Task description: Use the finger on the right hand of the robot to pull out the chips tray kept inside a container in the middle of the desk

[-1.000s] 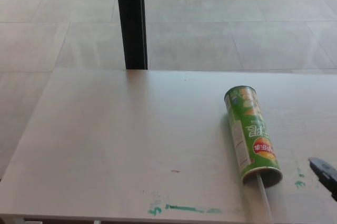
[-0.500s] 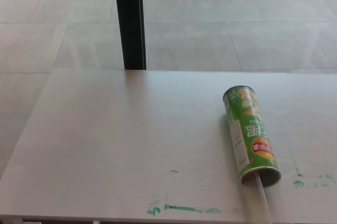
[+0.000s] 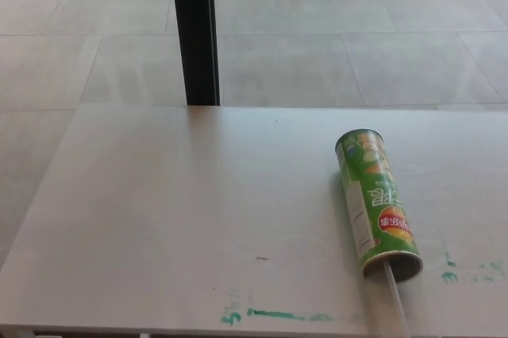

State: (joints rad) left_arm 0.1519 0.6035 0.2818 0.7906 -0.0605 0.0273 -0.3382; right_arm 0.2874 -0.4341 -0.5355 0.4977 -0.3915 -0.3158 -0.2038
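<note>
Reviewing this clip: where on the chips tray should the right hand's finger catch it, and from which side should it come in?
Catch the chips tray by the thin pale strip poking from the open mouth of the green container, which lies on its side on the desk with that mouth toward the near edge. Approaching from the near right and hooking the strip to draw it toward the robot looks best. Neither hand is in view.

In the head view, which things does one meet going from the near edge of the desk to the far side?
Green paint smears → clear tray strip sticking out of the can → green chips can lying on its side → black post beyond the desk.
</note>
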